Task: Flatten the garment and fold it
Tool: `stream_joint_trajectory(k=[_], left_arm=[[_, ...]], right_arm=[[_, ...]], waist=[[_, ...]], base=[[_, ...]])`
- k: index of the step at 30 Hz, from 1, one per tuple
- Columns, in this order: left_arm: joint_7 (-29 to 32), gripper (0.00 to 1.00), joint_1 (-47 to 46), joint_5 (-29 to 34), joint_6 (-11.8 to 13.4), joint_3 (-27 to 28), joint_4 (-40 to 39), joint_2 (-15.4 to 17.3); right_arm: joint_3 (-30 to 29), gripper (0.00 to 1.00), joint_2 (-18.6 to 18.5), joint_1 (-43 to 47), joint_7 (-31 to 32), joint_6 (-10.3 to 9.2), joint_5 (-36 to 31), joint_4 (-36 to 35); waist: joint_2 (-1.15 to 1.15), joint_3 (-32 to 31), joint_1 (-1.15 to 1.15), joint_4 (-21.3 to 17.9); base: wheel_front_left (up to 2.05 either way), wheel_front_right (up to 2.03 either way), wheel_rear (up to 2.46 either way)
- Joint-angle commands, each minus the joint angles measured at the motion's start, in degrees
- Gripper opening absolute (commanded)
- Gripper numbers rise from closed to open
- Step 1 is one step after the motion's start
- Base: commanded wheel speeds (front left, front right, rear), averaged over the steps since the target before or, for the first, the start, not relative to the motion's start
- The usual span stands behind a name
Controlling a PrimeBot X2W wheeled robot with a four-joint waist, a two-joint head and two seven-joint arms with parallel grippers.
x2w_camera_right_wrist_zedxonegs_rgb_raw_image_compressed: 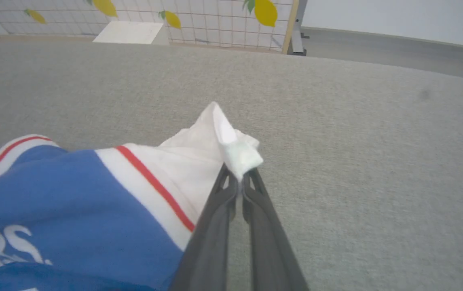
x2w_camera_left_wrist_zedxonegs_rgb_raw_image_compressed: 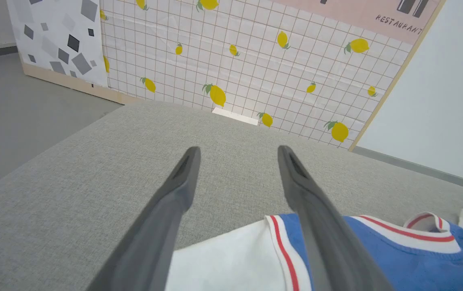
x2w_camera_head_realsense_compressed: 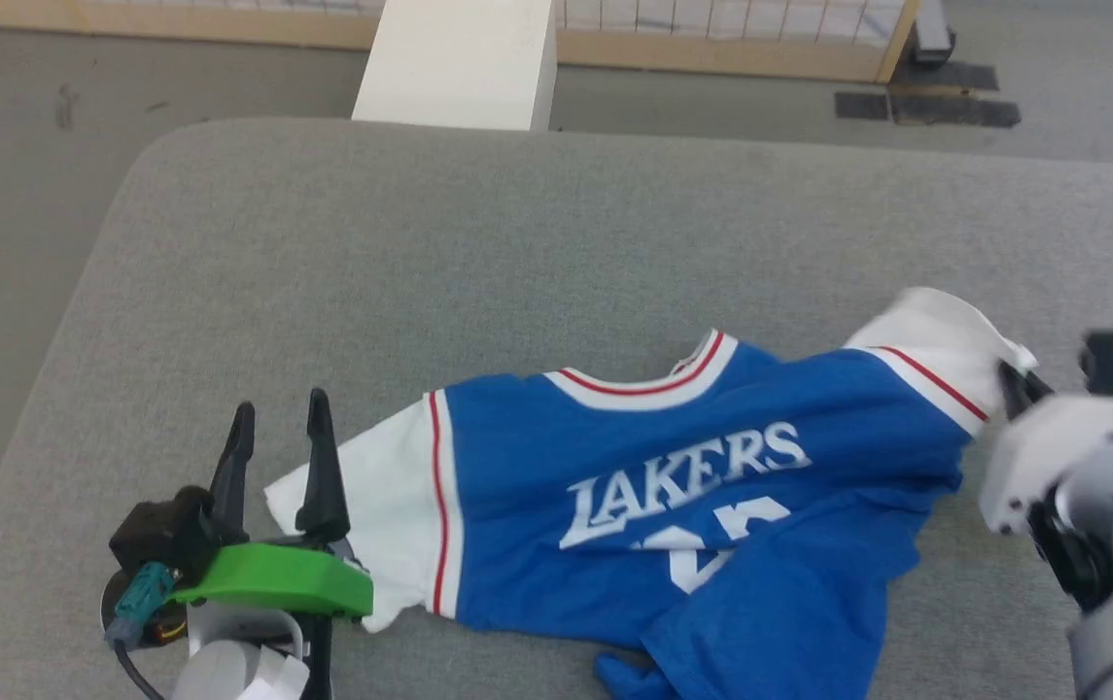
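Note:
The garment [x2w_camera_head_realsense_compressed: 692,486], a bright blue jersey T-shirt with white "LAKERS" lettering, white sleeves and red stripes, lies crumpled on the grey padded table [x2w_camera_head_realsense_compressed: 517,253], its lower hem bunched toward the near edge. My right gripper [x2w_camera_head_realsense_compressed: 1011,381] is shut on the white right-hand sleeve [x2w_camera_right_wrist_zedxonegs_rgb_raw_image_compressed: 223,141], pinching its edge between the fingertips [x2w_camera_right_wrist_zedxonegs_rgb_raw_image_compressed: 239,182]. At the lower left, my left gripper [x2w_camera_head_realsense_compressed: 279,418] is open, its fingers held well above the other white sleeve [x2w_camera_left_wrist_zedxonegs_rgb_raw_image_compressed: 231,258] with nothing gripped. The garment [x2w_camera_left_wrist_zedxonegs_rgb_raw_image_compressed: 397,258] shows blue at that view's lower right.
The table's rounded left edge [x2w_camera_head_realsense_compressed: 60,340] drops to grey floor. A white block [x2w_camera_head_realsense_compressed: 459,58] stands beyond the far edge, before a lemon-patterned grid wall [x2w_camera_left_wrist_zedxonegs_rgb_raw_image_compressed: 255,60]. Bare grey table surface lies behind the garment.

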Motion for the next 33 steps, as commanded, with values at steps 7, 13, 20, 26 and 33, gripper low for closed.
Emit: stream_joint_trajectory(k=[7,13,20,26,33], left_arm=[[-0.2,1.00,3.3,1.8,-0.2,1.2,0.6,-0.1],[-0.2,1.00,4.2,2.7,-0.9,1.4,1.3,-0.1],[-0.2,1.00,3.1,3.8,-1.7,0.0,5.0,-0.1],[5.3,1.00,-1.4,4.2,-1.6,-1.5,9.5,0.8],[21.5,1.00,-8.9,5.4,1.3,-2.1,15.0,3.7]], right_arm=[[-12.3,0.00,4.9,12.9,-1.0,-0.10,-0.6,-9.4],[-15.6,0.00,5.4,19.6,4.1,-0.10,8.5,-6.8],[-14.1,0.46,5.4,20.8,4.5,-0.10,12.0,-1.2],[-12.5,1.00,5.4,21.2,-3.3,-0.10,10.0,-5.5],[-5.0,1.00,5.4,24.7,-15.1,-0.10,4.6,-16.7]], waist=[[0.30,-5.5,0.00,-4.5],[0.30,-6.5,0.00,-6.4],[0.30,-6.4,0.00,-7.4],[0.30,-6.0,0.00,-7.4],[0.30,-4.7,0.00,-8.8]], base=[[0.00,0.00,0.00],[0.00,0.00,0.00],[0.00,0.00,0.00],[0.00,0.00,0.00],[0.00,0.00,0.00]])
